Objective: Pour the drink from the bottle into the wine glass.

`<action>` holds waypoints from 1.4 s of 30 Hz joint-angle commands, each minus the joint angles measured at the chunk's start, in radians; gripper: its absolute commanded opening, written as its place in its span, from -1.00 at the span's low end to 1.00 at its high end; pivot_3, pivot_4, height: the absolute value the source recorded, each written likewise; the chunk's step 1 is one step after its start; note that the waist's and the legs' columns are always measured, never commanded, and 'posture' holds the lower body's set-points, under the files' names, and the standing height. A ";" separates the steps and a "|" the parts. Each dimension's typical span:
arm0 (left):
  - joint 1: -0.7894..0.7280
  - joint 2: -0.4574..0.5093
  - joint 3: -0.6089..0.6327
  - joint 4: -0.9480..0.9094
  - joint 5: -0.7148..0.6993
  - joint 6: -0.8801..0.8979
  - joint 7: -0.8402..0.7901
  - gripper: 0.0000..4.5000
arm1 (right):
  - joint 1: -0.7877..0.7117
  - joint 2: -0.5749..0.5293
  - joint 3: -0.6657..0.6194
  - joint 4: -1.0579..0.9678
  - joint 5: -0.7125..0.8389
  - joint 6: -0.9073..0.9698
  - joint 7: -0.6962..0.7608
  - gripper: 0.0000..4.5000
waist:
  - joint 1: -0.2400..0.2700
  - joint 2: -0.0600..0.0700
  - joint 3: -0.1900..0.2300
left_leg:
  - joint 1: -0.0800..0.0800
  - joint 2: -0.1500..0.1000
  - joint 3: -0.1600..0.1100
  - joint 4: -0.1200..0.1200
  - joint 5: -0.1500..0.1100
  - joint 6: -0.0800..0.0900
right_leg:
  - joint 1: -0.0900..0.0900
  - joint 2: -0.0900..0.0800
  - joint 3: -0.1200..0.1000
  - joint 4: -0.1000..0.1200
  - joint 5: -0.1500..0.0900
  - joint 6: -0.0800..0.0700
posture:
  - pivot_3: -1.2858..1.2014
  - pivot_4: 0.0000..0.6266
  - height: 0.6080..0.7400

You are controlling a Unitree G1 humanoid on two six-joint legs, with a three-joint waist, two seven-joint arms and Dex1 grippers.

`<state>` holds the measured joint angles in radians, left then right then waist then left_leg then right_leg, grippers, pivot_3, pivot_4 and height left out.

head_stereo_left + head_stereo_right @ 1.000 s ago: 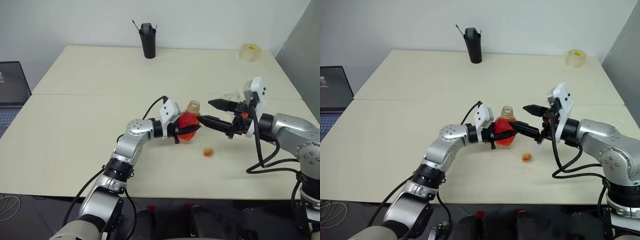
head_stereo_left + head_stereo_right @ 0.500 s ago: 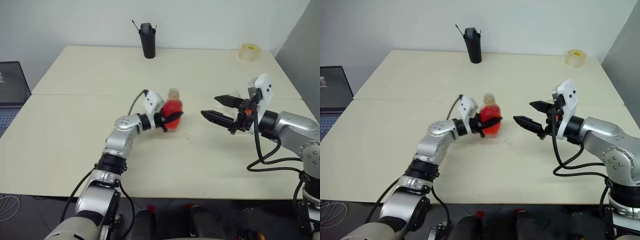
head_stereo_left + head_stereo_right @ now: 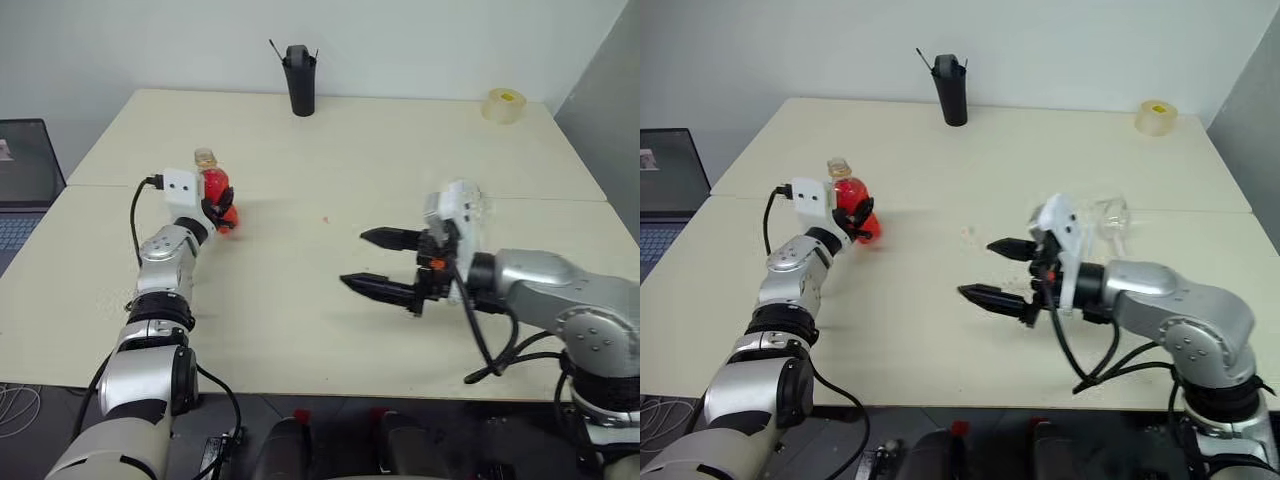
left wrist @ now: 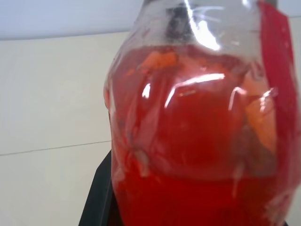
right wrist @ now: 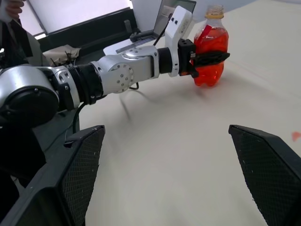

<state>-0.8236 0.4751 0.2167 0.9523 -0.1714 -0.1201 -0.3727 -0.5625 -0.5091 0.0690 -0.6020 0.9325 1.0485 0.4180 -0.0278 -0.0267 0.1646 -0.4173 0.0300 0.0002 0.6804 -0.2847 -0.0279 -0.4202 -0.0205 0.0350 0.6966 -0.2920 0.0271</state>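
Black fingers of the left gripper (image 3: 222, 207) are clamped round the belly of the bottle (image 3: 213, 186), which stands upright with its neck open, no cap on it, out at the left side of the cream table (image 3: 300, 330). The drink (image 4: 197, 141) fills most of the bottle's ribbed body, bright red and translucent; from the left wrist it presses close against the clear plastic wall. The right gripper (image 3: 382, 262) hangs over the middle of the table, well apart from the bottle, its two black fingers spread wide with nothing between them and pointing across toward the left arm. Just behind the right gripper's white wrist housing sits the wine glass (image 3: 1110, 215), clear and partly hidden by it; whether it stands upright or lies over I cannot tell. A small red speck (image 3: 325, 219) lies on the tabletop between the two grippers. At the far edge stand a tall black cup (image 3: 299, 80) and, toward the right corner, a yellowish tape roll (image 3: 503, 104). A laptop (image 3: 25, 170) sits off the table's left side.
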 commanded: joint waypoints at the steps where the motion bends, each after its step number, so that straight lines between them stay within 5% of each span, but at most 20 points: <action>1: -0.002 0.020 0.032 -0.017 0.007 -0.049 0.063 -0.43 | -0.034 0.042 0.052 0.017 -0.073 -0.040 -0.032 1.00 | 0.000 0.000 0.000 | 0.000 0.000 0.000 0.000 0.000 0.000 | 0.000 0.000 0.000 0.000 0.000 0.000 | 0.03 -0.52 1.00; 14: 0.053 -0.003 0.062 0.004 -0.009 -0.045 0.123 -0.43 | -0.057 0.095 0.120 0.030 -0.156 -0.052 0.012 1.00 | -0.005 0.000 -0.001 | 0.001 0.000 0.001 0.000 0.000 -0.001 | 0.000 0.000 -0.002 0.001 0.000 0.000 | 0.03 -0.52 1.00; 24: 0.085 -0.010 0.070 -0.040 -0.014 -0.016 0.131 0.98 | -0.060 0.100 0.129 0.041 -0.193 -0.053 0.033 1.00 | -0.004 0.000 -0.001 | 0.001 0.000 0.001 0.000 0.000 0.000 | 0.000 0.000 -0.002 0.001 0.000 0.000 | 0.03 -0.52 1.00; 42: 0.292 -0.020 0.076 -0.284 -0.028 0.137 0.133 0.98 | -0.052 0.075 0.138 0.091 -0.268 -0.089 0.124 1.00 | -0.006 0.000 -0.001 | 0.002 0.000 0.001 0.000 0.000 0.000 | 0.000 0.000 -0.001 0.001 0.000 0.000 | 0.03 -0.52 1.00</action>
<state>-0.5607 0.4553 0.2765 0.7233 -0.1888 -0.0057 -0.2481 -0.6082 -0.4300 0.2195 -0.4955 0.6752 0.9883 0.5256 -0.0336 -0.0268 0.1635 -0.4154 0.0307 0.0013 0.6798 -0.2846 -0.0281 -0.4204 -0.0204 0.0344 0.6979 -0.2920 0.0270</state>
